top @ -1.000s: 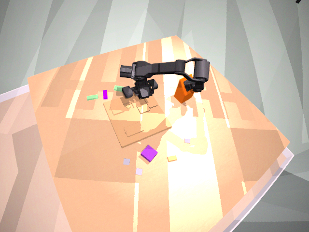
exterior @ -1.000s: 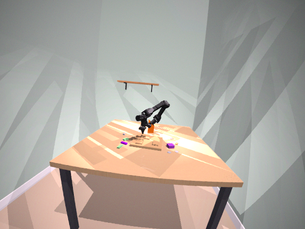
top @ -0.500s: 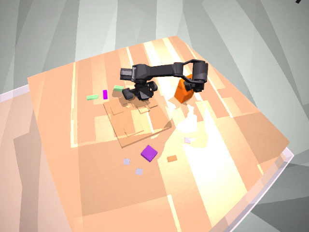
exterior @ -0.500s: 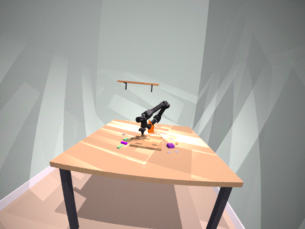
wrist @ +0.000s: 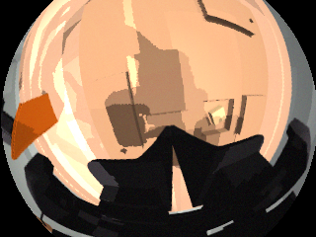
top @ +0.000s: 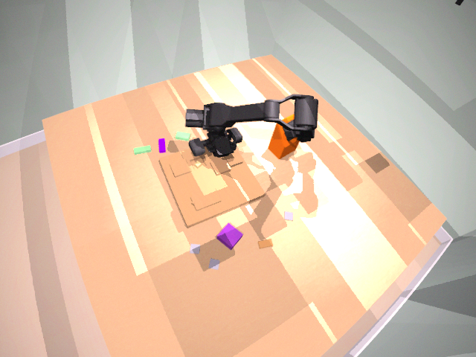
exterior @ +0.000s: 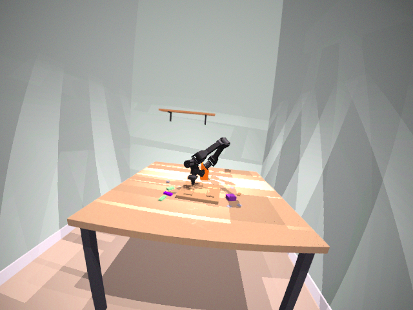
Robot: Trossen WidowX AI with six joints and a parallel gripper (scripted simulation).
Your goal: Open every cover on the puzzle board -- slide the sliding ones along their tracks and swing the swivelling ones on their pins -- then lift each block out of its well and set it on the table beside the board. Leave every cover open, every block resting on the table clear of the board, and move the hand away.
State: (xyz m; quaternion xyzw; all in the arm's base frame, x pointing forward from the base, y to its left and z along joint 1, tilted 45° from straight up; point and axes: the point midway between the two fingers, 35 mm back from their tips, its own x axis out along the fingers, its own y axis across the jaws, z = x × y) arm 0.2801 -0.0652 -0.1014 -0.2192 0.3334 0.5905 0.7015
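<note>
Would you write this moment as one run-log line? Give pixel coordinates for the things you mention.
tool (top: 222, 152) (exterior: 192, 184) (wrist: 170, 129): shut, nothing held | position: above puzzle board (top: 180, 199) (exterior: 200, 198) (wrist: 163, 25) | covers: unclear

Black gripper fingers, tips together, loom at the bottom of the frame above a pale wooden puzzle board (wrist: 163, 94) crossed by shadow, its raised covers and a recess at right, with an orange block-like shape (wrist: 36, 123) at far left.

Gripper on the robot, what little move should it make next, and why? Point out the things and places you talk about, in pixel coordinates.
Probably ease down a little toward the puzzle board (top: 245, 193) (exterior: 200, 199) to push a cover: the gripper (exterior: 192, 184) is shut, seems to hold nothing, and appears just above the board's far part in the exterior view.
</note>
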